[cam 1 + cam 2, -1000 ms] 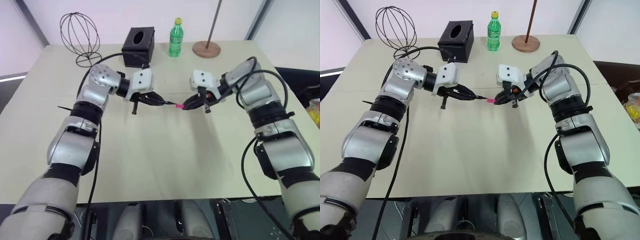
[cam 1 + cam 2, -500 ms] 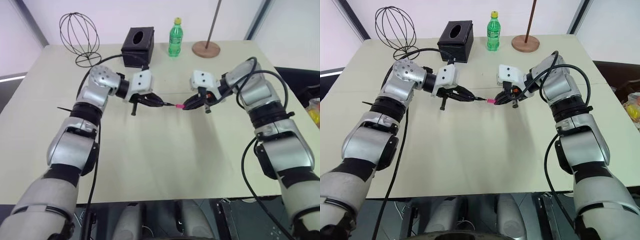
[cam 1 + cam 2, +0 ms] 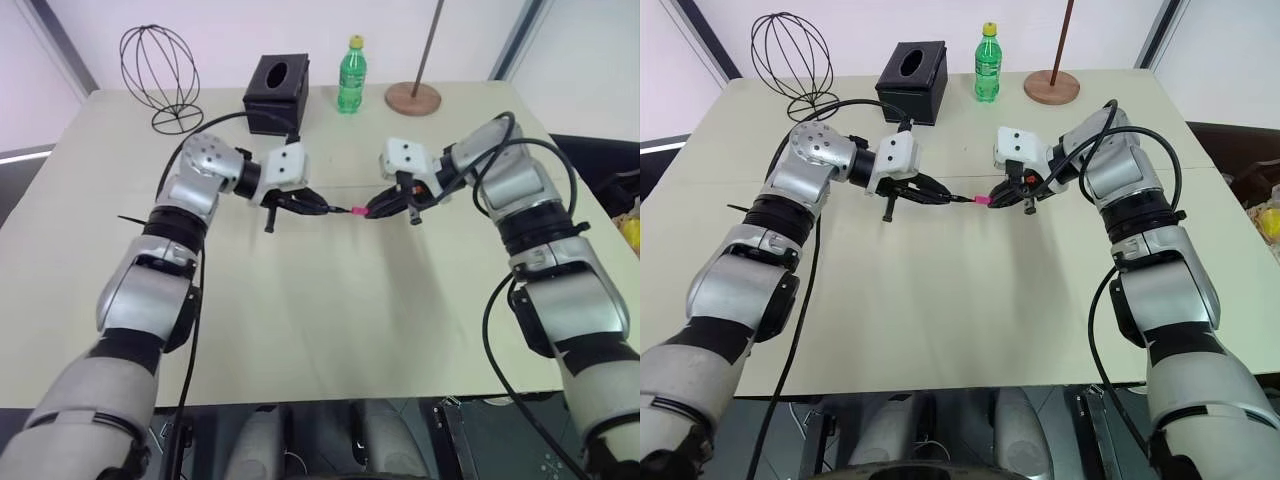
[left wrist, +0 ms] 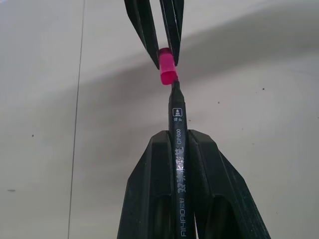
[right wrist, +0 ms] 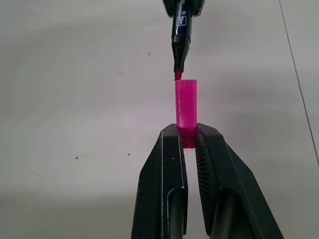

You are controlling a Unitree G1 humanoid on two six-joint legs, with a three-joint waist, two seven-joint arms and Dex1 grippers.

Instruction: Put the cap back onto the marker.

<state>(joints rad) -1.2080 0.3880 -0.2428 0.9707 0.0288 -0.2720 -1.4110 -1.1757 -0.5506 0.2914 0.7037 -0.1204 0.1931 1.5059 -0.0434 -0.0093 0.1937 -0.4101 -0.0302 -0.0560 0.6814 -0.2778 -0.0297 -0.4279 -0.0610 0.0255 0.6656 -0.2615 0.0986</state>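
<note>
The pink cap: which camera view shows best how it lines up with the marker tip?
The right wrist view: the cap is large there, clamped in the right gripper, its open end almost at the pink tip of the marker. The left wrist view shows it beyond the marker, between that gripper's fingers. The eye views show a small pink spot.

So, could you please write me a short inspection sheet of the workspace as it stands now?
Surface: pale beige rectangular table, bare in front.
Job's things: slim black marker and tiny bright pink plastic cap held tip to mouth above the table, pink nib just short of the cap, not seated.
Clutter: black wire ball frame, black tissue box, green plastic bottle, round wooden base with pole, all at the far edge.
Grippers: left tool shut on marker; right tool shut on cap.
Cables: black cable looping over the left arm.
Surroundings: white walls; something yellow past the right edge of the table.
</note>
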